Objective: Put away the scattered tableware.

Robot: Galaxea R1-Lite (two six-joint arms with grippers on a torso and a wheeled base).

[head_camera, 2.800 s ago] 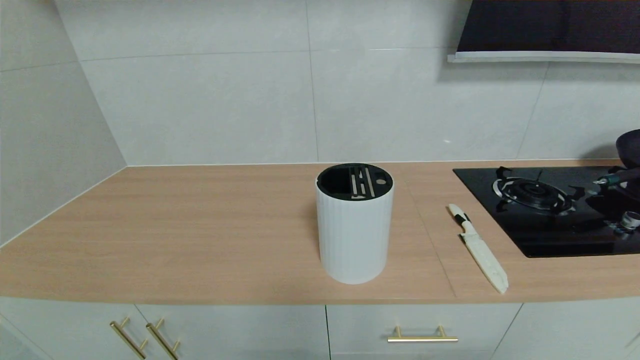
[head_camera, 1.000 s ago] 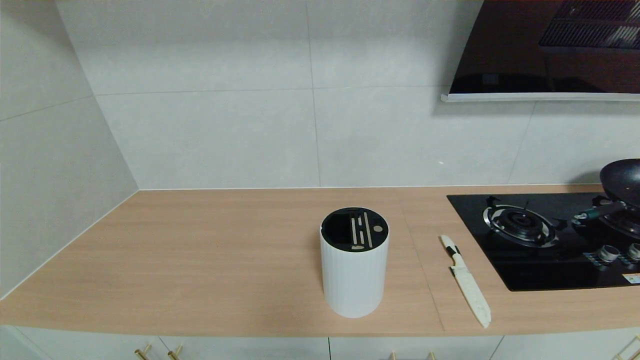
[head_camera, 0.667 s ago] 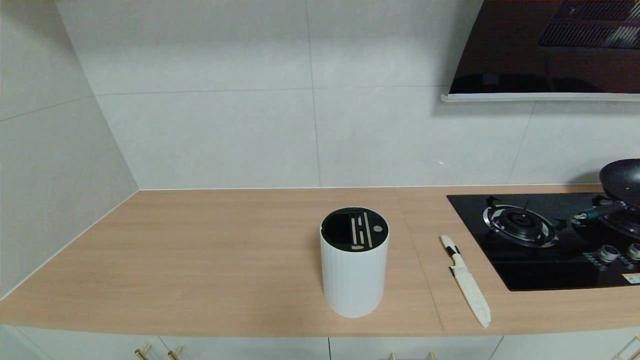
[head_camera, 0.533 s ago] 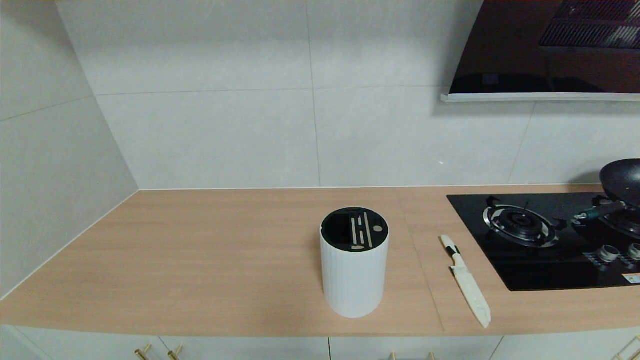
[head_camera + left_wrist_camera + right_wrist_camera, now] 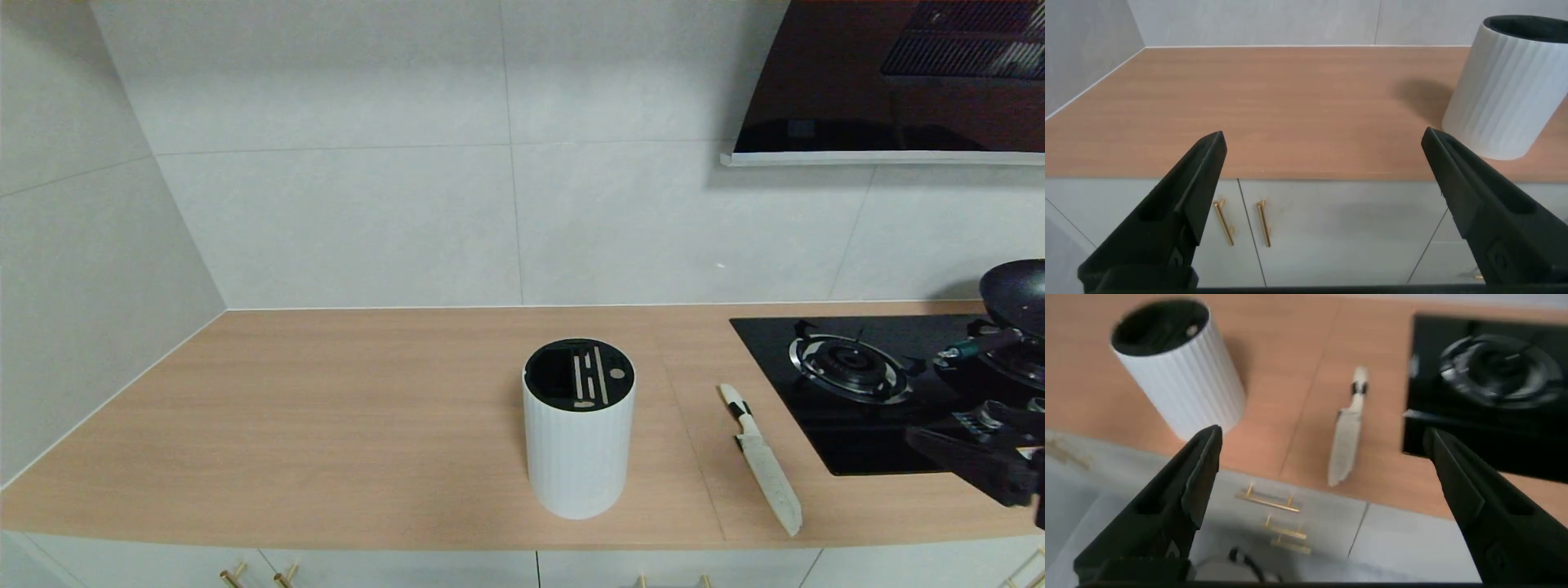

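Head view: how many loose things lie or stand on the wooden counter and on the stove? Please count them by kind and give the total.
Knife: 1
White holder: 1
Black pan: 1
Total: 3

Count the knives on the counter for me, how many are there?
1. The knife lies flat on the wooden counter, between the white holder and the stove, its tip toward the front edge. No handle sticks out of the holder's slots.
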